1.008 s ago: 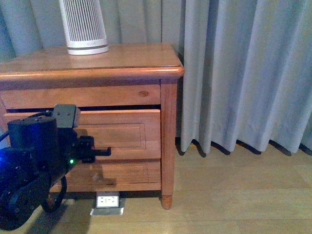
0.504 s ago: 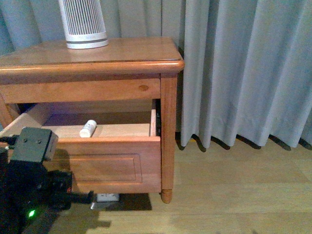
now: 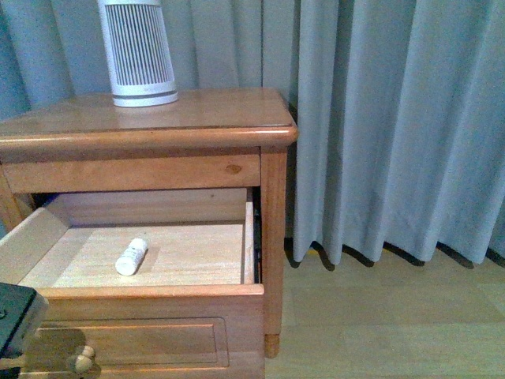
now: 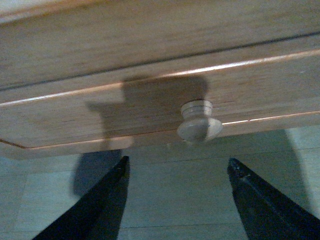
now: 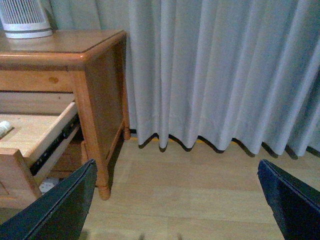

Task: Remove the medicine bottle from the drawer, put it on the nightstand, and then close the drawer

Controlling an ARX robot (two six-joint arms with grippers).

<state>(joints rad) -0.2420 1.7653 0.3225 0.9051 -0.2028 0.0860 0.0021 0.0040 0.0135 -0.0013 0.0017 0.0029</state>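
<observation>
The nightstand stands at the left with its upper drawer pulled far out. A small white medicine bottle lies on its side on the pale drawer floor, left of centre. In the right wrist view only the bottle's end shows. My left gripper is open just below the drawer's round knob, touching nothing. In the front view only a dark bit of the left arm shows. Off to the right, my right gripper hangs open over the floor, empty.
A tall white ribbed appliance stands at the back left of the nightstand top. Grey curtains hang to the floor right of the nightstand. The wooden floor lies bare under the right gripper.
The drawer has gone from nearly shut to wide open, baring the bottle. My left arm has sunk from in front of the drawer to the lower left corner.
</observation>
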